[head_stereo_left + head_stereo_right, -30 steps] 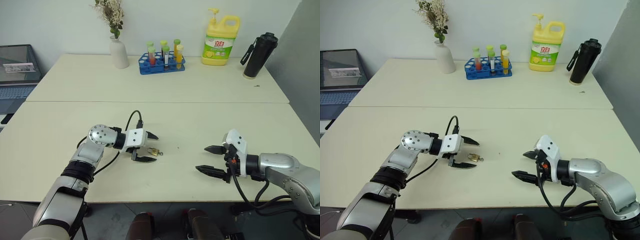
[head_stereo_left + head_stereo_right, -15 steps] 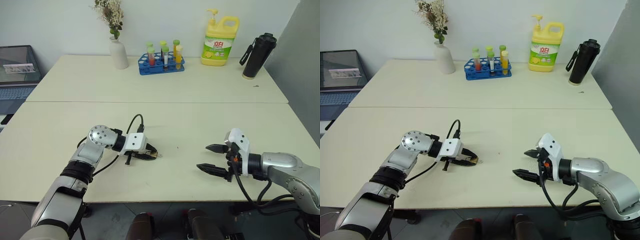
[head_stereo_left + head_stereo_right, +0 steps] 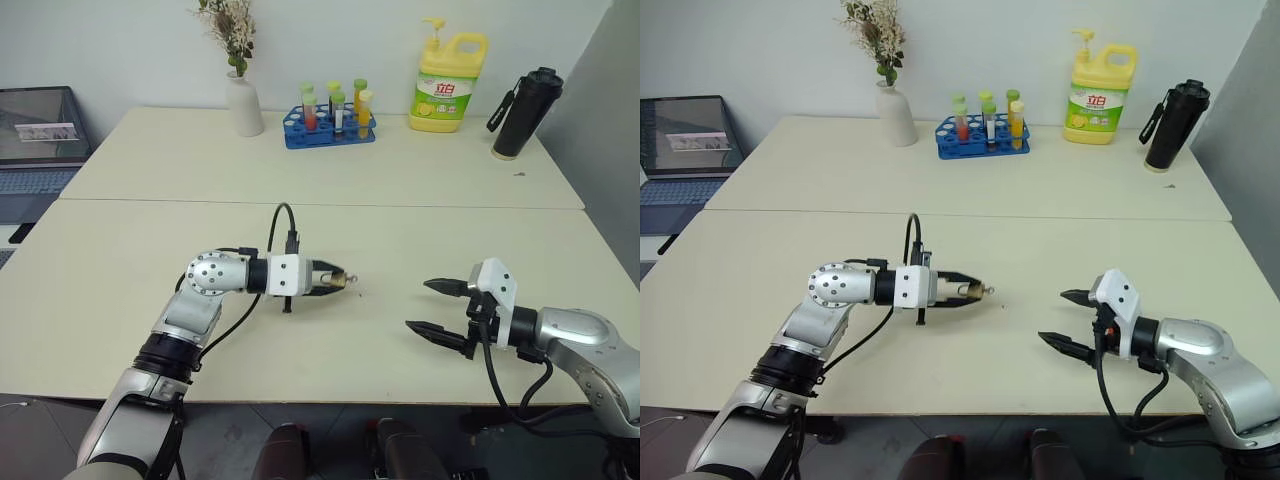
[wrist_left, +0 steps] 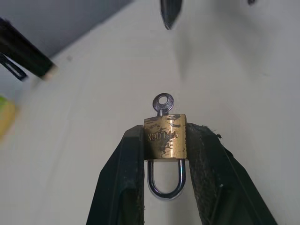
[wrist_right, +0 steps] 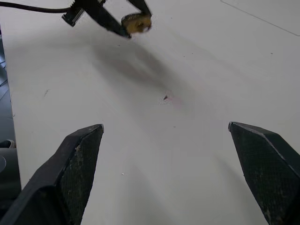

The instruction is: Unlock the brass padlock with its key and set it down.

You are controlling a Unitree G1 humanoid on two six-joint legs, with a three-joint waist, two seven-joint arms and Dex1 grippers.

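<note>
Broadly, the table (image 3: 420, 190) carries clutter only at its far edge, well apart from the work: a vase (image 3: 244, 103), a tube rack (image 3: 330, 128), a soap jug (image 3: 448, 80) and a black bottle (image 3: 520, 112). Nearer, the left claw (image 3: 338, 281) is clamped on the padlock (image 4: 165, 137), holding it above the table and pointed toward the right claw (image 3: 437, 308), which gapes wide with nothing in it. The padlock is a scuffed brass block pinched by its flat sides, its silver shackle (image 4: 164, 182) seated and tucked between the fingers, while the key (image 4: 162, 103) sticks out of the free end, its round bow showing. The risk, I judge, lies in the turn: the bow is small and thin, so the right claw could slip off it, or twist the padlock in the pinch, and it would drop.
</note>
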